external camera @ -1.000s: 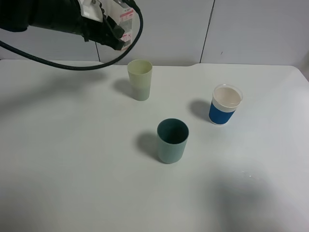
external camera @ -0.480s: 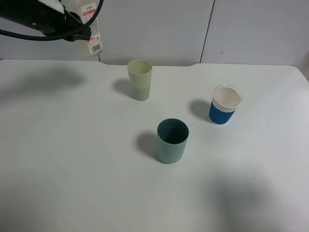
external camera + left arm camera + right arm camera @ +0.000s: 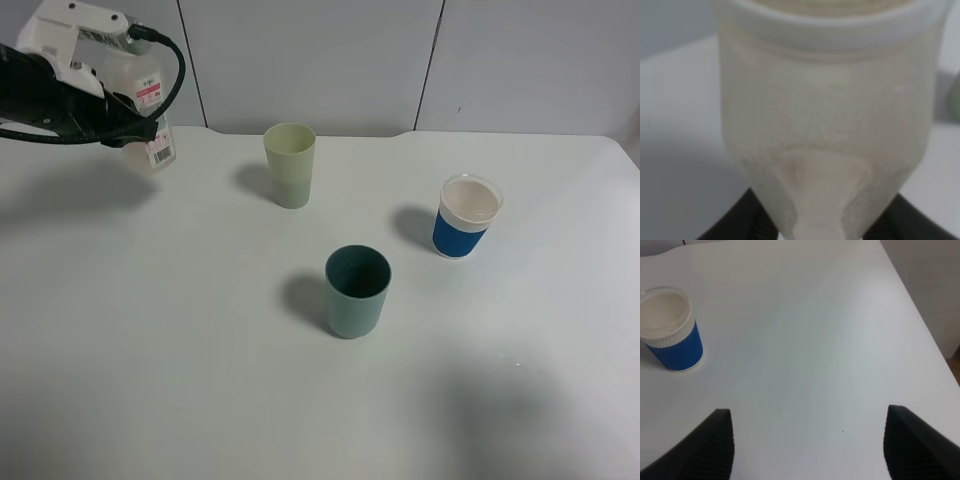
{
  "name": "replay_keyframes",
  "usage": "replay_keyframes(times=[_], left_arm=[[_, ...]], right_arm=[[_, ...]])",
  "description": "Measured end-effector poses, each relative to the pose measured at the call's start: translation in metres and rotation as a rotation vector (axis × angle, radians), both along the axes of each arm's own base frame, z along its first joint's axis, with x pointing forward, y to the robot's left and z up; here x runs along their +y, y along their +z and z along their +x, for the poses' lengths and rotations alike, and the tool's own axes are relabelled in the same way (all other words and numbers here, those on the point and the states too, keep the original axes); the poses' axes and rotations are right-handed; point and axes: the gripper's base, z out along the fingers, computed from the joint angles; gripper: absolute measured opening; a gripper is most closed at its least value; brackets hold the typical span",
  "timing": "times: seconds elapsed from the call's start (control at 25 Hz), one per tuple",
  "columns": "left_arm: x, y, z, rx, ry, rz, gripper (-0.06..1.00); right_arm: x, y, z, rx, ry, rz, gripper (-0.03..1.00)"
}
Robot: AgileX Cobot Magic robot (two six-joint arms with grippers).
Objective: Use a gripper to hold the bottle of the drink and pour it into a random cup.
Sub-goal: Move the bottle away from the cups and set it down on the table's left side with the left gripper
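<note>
My left gripper point(image 3: 128, 128) is shut on the small clear bottle point(image 3: 148, 135) with the red-printed white label, held at the table's far left, well left of the pale yellow-green cup point(image 3: 290, 165). In the left wrist view the bottle point(image 3: 825, 115) fills the frame, cloudy and pale, with the dark jaws at its sides. I cannot make out the drink in it. My right gripper point(image 3: 807, 455) is open with nothing between its dark fingertips point(image 3: 715, 445); it does not show in the exterior view.
A teal cup point(image 3: 357, 290) stands mid-table. A blue cup with a white rim point(image 3: 467, 215) stands to the right, also in the right wrist view as the blue cup point(image 3: 670, 330). The white table point(image 3: 180, 350) ends at a grey wall behind.
My left arm has carried the bottle leftward and down, away from above the yellow-green cup, and the bottle has come back from its tilt. The cups have not moved.
</note>
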Motion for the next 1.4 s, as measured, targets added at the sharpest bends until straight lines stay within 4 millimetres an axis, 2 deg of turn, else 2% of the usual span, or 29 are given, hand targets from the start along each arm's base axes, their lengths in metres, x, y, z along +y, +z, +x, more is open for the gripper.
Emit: replay_keyframes(times=[0.24, 0.52, 0.92, 1.08, 1.4], left_arm=[[0.006, -0.019, -0.012, 0.048, 0.139, -0.09, 0.36], [0.01, -0.039, -0.028, -0.066, 0.228, -0.212, 0.36], [0.01, -0.058, -0.049, -0.131, 0.175, -0.211, 0.36], [0.007, -0.066, -0.05, -0.14, 0.095, -0.175, 0.36], [0.004, -0.089, -0.047, -0.076, 0.08, -0.172, 0.36]], right_arm=[[0.0, 0.0, 0.0, 0.0, 0.0, 0.0, 0.63], [0.0, 0.0, 0.0, 0.0, 0.0, 0.0, 0.63], [0.0, 0.0, 0.0, 0.0, 0.0, 0.0, 0.63], [0.0, 0.0, 0.0, 0.0, 0.0, 0.0, 0.63], [0.0, 0.0, 0.0, 0.0, 0.0, 0.0, 0.63]])
